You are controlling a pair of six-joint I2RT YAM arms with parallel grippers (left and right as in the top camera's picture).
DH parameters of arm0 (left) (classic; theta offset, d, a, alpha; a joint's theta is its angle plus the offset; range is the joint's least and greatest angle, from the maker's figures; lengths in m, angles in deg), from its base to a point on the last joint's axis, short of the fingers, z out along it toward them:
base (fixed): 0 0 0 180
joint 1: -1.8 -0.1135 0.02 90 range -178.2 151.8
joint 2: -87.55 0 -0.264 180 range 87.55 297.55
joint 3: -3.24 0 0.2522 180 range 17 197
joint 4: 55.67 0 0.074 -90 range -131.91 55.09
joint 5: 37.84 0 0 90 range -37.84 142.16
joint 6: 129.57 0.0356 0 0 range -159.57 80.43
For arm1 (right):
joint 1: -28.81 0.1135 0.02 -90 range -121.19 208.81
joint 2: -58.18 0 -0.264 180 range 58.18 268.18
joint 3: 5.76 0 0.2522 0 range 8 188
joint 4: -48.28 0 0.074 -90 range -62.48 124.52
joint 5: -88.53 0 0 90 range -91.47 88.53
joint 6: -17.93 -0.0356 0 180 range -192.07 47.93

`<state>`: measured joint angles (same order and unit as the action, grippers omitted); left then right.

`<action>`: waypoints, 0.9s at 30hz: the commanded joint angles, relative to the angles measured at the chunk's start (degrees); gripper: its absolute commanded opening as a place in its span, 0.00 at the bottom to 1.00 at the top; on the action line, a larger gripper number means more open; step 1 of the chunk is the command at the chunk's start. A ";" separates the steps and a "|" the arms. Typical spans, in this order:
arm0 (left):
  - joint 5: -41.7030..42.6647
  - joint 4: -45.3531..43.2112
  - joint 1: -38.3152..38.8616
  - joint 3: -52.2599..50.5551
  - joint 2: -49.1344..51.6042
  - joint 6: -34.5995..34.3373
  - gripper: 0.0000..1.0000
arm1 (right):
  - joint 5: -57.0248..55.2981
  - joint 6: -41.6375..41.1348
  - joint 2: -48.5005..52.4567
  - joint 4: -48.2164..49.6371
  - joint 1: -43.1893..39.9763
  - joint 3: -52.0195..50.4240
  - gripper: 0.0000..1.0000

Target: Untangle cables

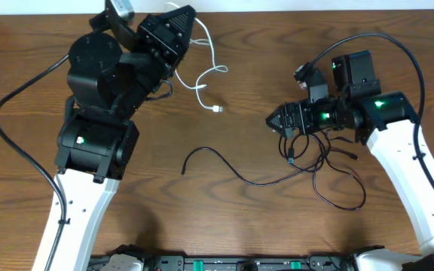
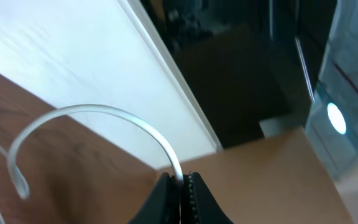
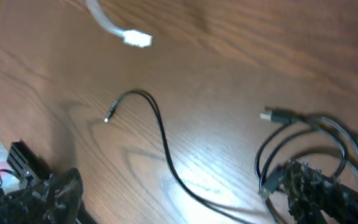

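White cable (image 2: 104, 115) pinched in raised left tool (image 2: 182, 186), right tool (image 3: 173, 180) spread open, above black cables (image 3: 328, 134)

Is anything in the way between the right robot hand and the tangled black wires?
Nothing visible. The right gripper is well above the tangle of thin black cables, which lie on the table clear of its fingers.

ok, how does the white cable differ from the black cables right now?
The white cable is short; the black cables run longer. White is pinched in the shut left gripper; black lie on the table below the open right gripper. White sits apart; black loop over each other. All are thin with small plugs.
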<state>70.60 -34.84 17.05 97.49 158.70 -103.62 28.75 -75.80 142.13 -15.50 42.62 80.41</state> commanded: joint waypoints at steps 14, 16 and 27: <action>-17.38 -17.68 -3.56 7.85 16.35 6.43 0.07 | -1.22 -10.88 -0.35 8.50 0.17 -10.40 0.99; -19.47 -13.73 -3.82 12.09 21.62 13.68 0.07 | -1.22 -10.88 -0.35 8.76 0.20 -11.37 0.99; -20.39 -19.12 -3.69 15.54 38.10 20.48 0.07 | -1.62 -11.72 -0.33 12.20 0.17 -13.66 0.99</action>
<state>51.52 -51.91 13.38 111.48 194.03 -84.74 27.18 -86.36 142.13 -4.27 42.62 67.10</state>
